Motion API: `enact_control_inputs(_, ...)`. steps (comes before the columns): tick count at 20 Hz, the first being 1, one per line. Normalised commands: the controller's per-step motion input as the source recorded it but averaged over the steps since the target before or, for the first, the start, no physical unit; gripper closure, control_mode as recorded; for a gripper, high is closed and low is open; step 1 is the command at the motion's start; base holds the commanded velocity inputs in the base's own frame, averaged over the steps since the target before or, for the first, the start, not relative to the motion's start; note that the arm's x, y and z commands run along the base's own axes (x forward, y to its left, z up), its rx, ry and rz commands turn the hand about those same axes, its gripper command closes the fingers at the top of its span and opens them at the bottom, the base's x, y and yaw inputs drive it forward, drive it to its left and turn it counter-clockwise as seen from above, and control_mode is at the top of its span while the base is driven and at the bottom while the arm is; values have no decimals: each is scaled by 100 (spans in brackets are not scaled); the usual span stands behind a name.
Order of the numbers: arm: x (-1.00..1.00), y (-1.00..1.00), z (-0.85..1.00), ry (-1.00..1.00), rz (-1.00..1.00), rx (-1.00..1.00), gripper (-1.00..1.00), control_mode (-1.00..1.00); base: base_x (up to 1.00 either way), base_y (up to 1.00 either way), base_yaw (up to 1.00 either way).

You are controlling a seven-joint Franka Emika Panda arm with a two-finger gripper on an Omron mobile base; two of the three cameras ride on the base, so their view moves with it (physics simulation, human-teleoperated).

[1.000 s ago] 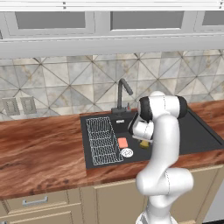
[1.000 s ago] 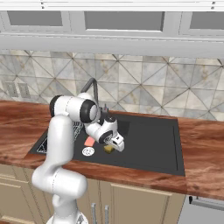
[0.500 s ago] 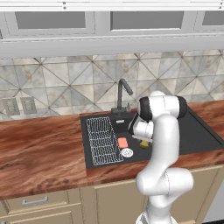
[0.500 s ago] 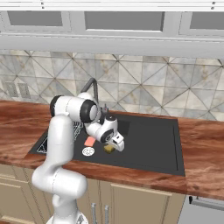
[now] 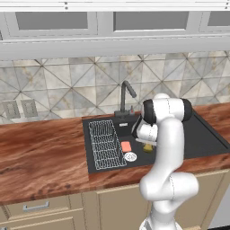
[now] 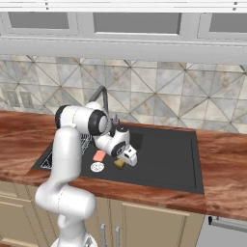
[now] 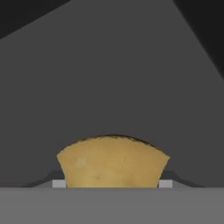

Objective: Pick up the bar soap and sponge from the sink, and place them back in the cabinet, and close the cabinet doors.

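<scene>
Progress is sitting at the very first pick, as far as you are seeing it. Your two-finger gripper (image 6: 121, 161) is reaching down into the black rectangular recessed sink (image 6: 164, 159), and in the hand view the small mustard-yellow blocky sponge (image 7: 113, 162) is lying between the two finger tips, which are flanking its sides. Whether the jaws are already pressing it or standing just off it, you cannot tell; judge it a grasp being made, not one secured.

In the right base view the sponge (image 6: 119, 163) is resting on the basin floor under the hand. The small salmon-pink rounded bar soap (image 5: 126, 146) is lying untouched just beside the white wire rack (image 5: 105, 143), near the round white drain (image 5: 130, 157).

Nothing is put away so far. You are facing both lifts, both placements in the cabinet, and the shutting of its doors.
</scene>
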Motion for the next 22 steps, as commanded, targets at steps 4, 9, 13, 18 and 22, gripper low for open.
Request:
enact_control_inputs(4,0,-1,22,-1,0,0,100,-100,0,0,0)
enact_control_inputs(9,-5,0,35,-4,1,0,100,-100,0,0,0)
enact_control_inputs(13,-16,0,40,-6,3,0,100,-100,0,0,0)
enact_control_inputs(18,-19,0,44,-7,7,0,100,-100,0,0,0)
enact_control_inputs(22,-32,1,46,-7,11,0,100,-100,0,0,0)
